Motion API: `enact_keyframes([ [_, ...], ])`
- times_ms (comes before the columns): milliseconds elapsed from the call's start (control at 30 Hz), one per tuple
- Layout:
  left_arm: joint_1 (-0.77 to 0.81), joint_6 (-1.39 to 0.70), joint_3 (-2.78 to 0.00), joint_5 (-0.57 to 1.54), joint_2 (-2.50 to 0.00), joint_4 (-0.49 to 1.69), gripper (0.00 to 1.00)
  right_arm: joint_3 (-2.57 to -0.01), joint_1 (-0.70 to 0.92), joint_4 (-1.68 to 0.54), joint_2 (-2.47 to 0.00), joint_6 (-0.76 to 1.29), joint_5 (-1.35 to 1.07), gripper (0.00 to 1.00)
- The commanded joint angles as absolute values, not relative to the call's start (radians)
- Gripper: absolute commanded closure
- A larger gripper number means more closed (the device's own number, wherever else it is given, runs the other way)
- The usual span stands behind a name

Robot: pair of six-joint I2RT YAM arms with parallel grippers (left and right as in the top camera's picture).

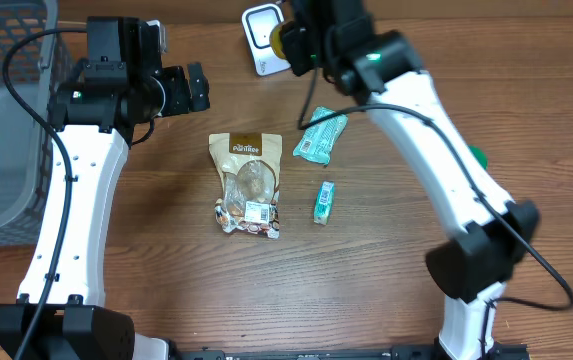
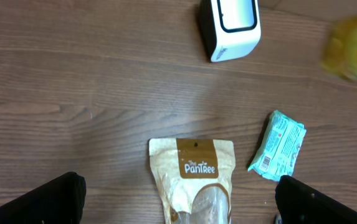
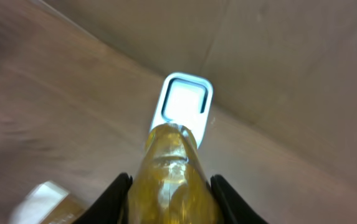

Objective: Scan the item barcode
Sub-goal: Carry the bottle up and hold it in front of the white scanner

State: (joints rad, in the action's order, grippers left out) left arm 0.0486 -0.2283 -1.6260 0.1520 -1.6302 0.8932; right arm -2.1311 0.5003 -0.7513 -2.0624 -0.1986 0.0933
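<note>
A translucent yellow item is held between the jaws of my right gripper, which is shut on it. Its tip points at the white barcode scanner, and it hangs close in front of the scanner's window. From overhead, the right gripper and the yellow item hang beside the scanner at the table's far edge. In the left wrist view the scanner stands at the top and the yellow item is a blur. My left gripper is open and holds nothing.
A brown Pantree pouch lies mid-table, below the open left gripper. A teal packet and a small teal pack lie to its right. A grey basket stands at the left edge.
</note>
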Motion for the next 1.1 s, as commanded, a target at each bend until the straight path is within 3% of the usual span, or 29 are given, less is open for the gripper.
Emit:
enact_keyframes([
  [0, 0.053, -0.205, -1.639, 0.146, -1.631, 0.89, 0.0, -2.147, 0.505, -0.593, -2.137, -0.413, 0.187, 0.86],
  [267, 0.053, -0.205, -1.639, 0.146, -1.631, 0.89, 0.01, -2.147, 0.503, -0.212, -2.318, -0.599, 0.187, 0.89],
  [333, 0.053, -0.205, -1.639, 0.146, -1.631, 0.89, 0.0, -2.147, 0.503, -0.13, -2.354, -0.614, 0.196, 0.95],
  [533, 0.053, -0.205, -1.639, 0.146, -1.631, 0.89, 0.01, -2.147, 0.503, 0.034, -2.439, -0.646, 0.365, 0.95],
  [1067, 0.053, -0.205, -1.639, 0.146, -1.631, 0.89, 0.01, -2.147, 0.497, 0.045, -2.465, -0.67, 0.305, 0.9],
])
